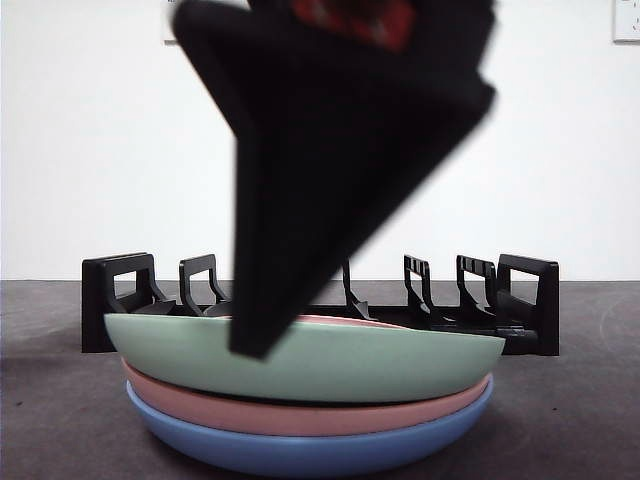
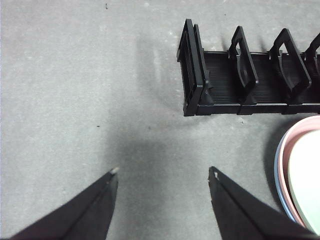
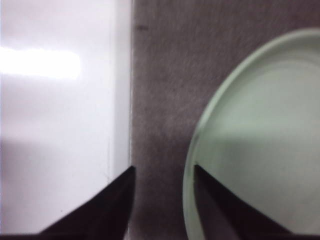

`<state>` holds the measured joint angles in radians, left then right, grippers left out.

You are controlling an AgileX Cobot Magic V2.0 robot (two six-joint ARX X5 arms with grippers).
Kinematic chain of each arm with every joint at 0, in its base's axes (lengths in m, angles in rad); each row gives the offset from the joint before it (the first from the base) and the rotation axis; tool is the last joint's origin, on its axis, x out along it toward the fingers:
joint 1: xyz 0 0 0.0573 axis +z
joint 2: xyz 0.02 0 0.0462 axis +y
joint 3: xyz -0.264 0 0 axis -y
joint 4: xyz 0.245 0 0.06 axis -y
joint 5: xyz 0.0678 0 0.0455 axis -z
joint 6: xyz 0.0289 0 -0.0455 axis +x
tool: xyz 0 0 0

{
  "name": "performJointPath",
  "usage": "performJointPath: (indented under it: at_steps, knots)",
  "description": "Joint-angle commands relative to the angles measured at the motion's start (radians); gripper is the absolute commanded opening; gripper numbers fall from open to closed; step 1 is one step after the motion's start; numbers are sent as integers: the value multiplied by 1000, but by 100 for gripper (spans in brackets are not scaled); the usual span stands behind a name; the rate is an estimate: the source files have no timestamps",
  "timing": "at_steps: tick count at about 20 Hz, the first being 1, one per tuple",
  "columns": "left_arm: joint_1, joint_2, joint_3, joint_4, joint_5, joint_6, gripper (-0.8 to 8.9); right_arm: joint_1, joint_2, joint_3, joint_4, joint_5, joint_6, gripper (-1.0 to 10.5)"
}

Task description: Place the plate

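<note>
Three plates are stacked on the table: a green plate (image 1: 330,365) on top, a pink plate (image 1: 300,415) under it and a blue plate (image 1: 300,450) at the bottom. My right gripper (image 1: 258,340) has just let go of the green plate's rim. In the right wrist view it (image 3: 164,169) is open, with the green plate's rim (image 3: 192,150) by one jaw and that jaw over the plate. My left gripper (image 2: 164,172) hangs open over bare table beside the stack's edge (image 2: 290,145), holding nothing.
A black slotted plate rack (image 1: 520,300) stands just behind the stack, with no plates in it; its end (image 2: 240,85) shows in the left wrist view. A bright white area (image 3: 60,100) fills one side of the right wrist view.
</note>
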<state>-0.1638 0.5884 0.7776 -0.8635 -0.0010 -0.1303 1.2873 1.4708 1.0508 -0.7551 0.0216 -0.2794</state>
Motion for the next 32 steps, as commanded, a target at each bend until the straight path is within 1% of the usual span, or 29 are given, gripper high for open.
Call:
performJointPath:
  at_steps: [1, 3, 5, 7, 9, 10, 11, 12, 14, 17, 19, 21, 23, 25, 26, 27, 28, 30, 32]
  knots:
    - [0, 6, 17, 12, -3, 6, 290, 14, 4, 58, -14, -4, 39, 287]
    - [0, 6, 17, 12, -2, 6, 290, 13, -32, 79, -10, 0, 47, 286]
    - [0, 6, 17, 12, 8, 6, 290, -10, -84, 79, -1, 55, 59, 286]
    - [0, 6, 17, 19, 48, 6, 290, -85, -134, 75, -8, 102, 60, 286]
    - [0, 8, 17, 26, 65, 6, 290, -212, -184, 61, -3, 98, 60, 286]
    - [0, 15, 17, 26, 65, 6, 290, -304, -217, 46, 7, 80, 61, 286]
    - [0, 22, 17, 26, 65, 6, 290, -367, -239, 34, 19, 61, 61, 286]
    - [0, 35, 18, 27, 65, 6, 290, -463, -272, 18, 39, 27, 61, 286]
    - [0, 65, 18, 32, 66, 6, 290, -616, -317, 8, 57, -30, 63, 286]
    - [0, 124, 18, 86, 110, -1, 290, -840, -358, 8, 93, -104, 78, 286]
    - [0, 164, 18, 151, 141, -28, 290, -972, -362, 8, 118, -174, 132, 286]
    - [-1, 194, 18, 217, 165, -47, 290, -1057, -362, 8, 131, -232, 202, 286]
    - [-1, 202, 18, 270, 164, -49, 290, -1101, -362, 9, 118, -238, 246, 286]
    - [-1, 198, 18, 282, 164, -58, 289, -1109, -362, 9, 65, -242, 246, 283]
    - [-1, 195, 18, 282, 164, -58, 249, -1109, -362, 9, 67, -242, 247, 213]
    - [-1, 193, 18, 282, 166, -56, -9, -1108, -362, 9, 76, -242, 244, -7]
    - [-1, 190, 18, 286, 166, -57, 13, -1108, -362, 9, 89, -240, 246, 20]
    - [-1, 188, 18, 302, 165, -58, 8, -1107, -363, 9, 92, -274, 246, 21]
    - [0, 187, 18, 308, 165, -58, 8, -1107, -364, 9, 102, -276, 246, 21]
